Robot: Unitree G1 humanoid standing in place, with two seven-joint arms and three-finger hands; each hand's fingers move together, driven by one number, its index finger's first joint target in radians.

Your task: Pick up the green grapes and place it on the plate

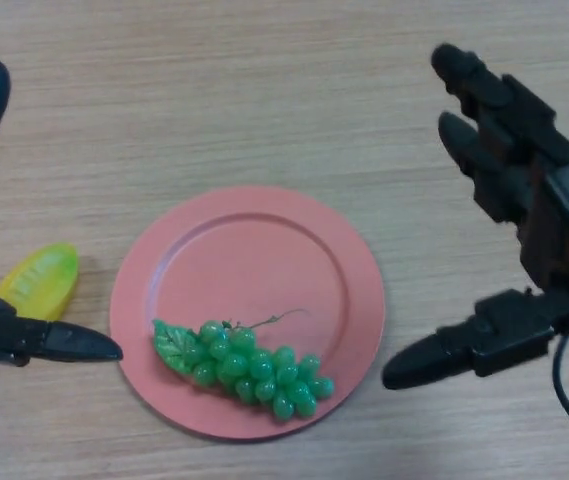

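Observation:
A bunch of green grapes (249, 367) with a leaf and a thin stem lies on the near part of a round pink plate (247, 262). My right hand (524, 240) hovers to the right of the plate, open and empty, its fingers straight and its thumb pointing toward the plate's rim. My left hand (24, 338) is at the left edge, open and empty, its thumb pointing toward the plate's left rim.
A yellow corn-like toy (39, 282) lies on the wooden table (264, 90) just left of the plate, close to my left thumb.

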